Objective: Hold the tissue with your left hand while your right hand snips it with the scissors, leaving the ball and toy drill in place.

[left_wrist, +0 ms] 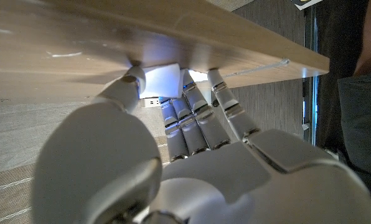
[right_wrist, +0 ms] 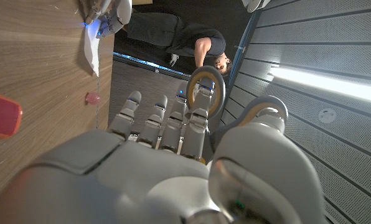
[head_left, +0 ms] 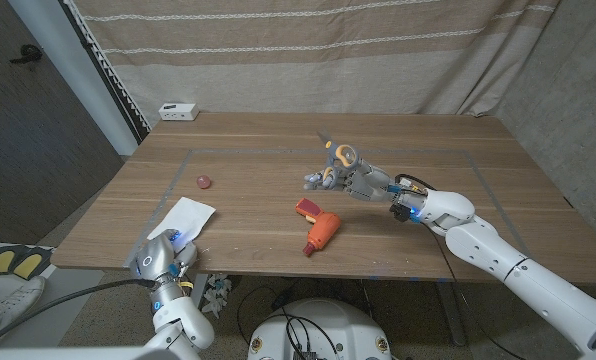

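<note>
**Right hand holds the scissors aloft; left hand at the tissue on the table's near edge**

In the head view the tissue point(head_left: 187, 217) lies at about 8 o'clock on the wooden table point(head_left: 278, 150), one corner reaching the near edge. The left hand point(head_left: 165, 255) sits at that corner; the left wrist view shows its fingers point(left_wrist: 192, 112) reaching up against the table's edge with the white tissue point(left_wrist: 160, 81) between thumb and fingers, so it appears to pinch the sheet.

The right hand point(head_left: 356, 180), just right of the table's centre, grasps the scissors point(head_left: 340, 153), whose yellow-rimmed handles stand up at 12 o'clock of the hand. The right wrist view shows the fingers point(right_wrist: 167, 124) threaded through the scissors' loops point(right_wrist: 205, 87). Whether the blades are apart cannot be told.

The orange toy drill point(head_left: 318, 225) lies at 7 o'clock of the right hand, near but apart. The small pink ball point(head_left: 203, 181) rests at 1 o'clock of the tissue, apart from it.

A white box point(head_left: 178, 111) sits at the far left corner.
</note>
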